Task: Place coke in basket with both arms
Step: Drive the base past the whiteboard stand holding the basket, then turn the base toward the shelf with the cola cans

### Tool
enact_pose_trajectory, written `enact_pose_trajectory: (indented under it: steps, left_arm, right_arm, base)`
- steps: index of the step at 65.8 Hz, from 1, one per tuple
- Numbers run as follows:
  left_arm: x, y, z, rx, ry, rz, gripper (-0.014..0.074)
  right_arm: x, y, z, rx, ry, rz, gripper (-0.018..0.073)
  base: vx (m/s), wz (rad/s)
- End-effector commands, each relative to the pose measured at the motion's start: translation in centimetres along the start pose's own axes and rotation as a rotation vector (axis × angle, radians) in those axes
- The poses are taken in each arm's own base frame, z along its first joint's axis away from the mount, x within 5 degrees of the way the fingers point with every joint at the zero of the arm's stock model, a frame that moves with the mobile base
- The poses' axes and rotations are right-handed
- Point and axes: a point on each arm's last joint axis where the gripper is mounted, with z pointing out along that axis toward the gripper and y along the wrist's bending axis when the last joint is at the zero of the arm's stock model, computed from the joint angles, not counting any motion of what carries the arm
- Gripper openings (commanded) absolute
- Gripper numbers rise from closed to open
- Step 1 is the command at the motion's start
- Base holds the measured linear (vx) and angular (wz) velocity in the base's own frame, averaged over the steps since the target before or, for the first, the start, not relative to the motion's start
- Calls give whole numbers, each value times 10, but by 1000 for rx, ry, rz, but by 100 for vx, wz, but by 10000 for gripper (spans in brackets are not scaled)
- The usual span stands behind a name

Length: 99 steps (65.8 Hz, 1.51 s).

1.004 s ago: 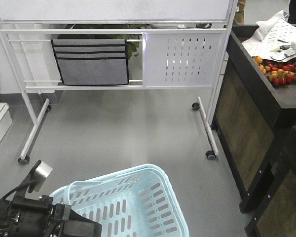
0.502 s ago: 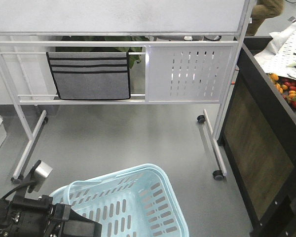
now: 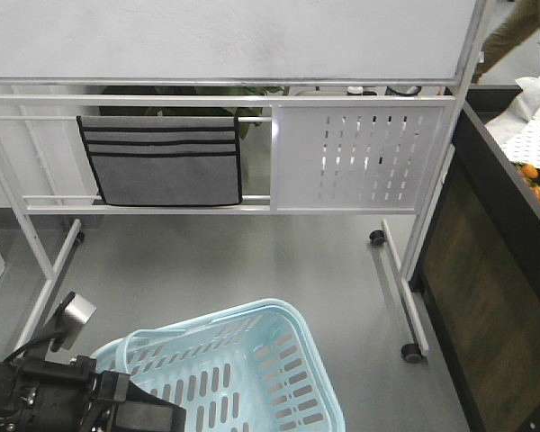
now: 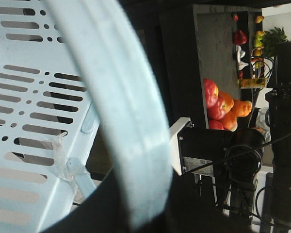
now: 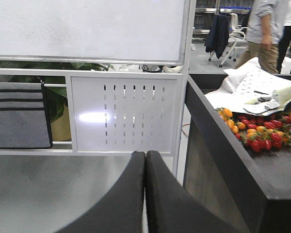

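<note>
Whiteboard stand [image 3: 360, 153] has grown larger and dark counter [image 3: 495, 297] has slid rightward in the front view, the counter now half out of frame. The basket [image 3: 252, 315] and left gripper [image 3: 153, 416] sit just where they were, so the base seems to be driving forward with the basket carried along.

The right gripper [image 5: 145, 158] has its fingers pressed together with nothing between them. Ahead of it stands the slotted white panel, and to its right the counter top with small tomatoes [image 5: 257, 138]. The left gripper is up against the basket's near wall, and the pale rim [image 4: 131, 121] sweeps right across its own camera. Whether its fingers are clamped on that rim I cannot tell.

No coke shows in any view. Being a slim metal bottle, it is likely stiff, smooth and slippery, fairly heavy if full. Best taken squarely round the mid-body, below the cap.
</note>
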Motion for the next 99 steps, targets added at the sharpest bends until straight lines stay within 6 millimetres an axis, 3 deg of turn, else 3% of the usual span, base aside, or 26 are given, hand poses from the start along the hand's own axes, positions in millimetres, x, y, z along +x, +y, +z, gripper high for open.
enact_pose_trajectory:
  steps: [1, 36, 99]
  left_arm:
    - [-2, -17, -3, 98, -15, 18, -7]
    - [-2, -17, -3, 98, -15, 18, -7]
    - [-2, -17, -3, 98, -15, 18, -7]
  right_arm:
    - [-5, -1, -1, 14, -79, -7, -10]
    - [-5, -1, -1, 14, -79, -7, -10]
    - [-5, -1, -1, 14, -79, -7, -10]
  base:
    - [22, 7]
    - [21, 27]
    - [19, 57]
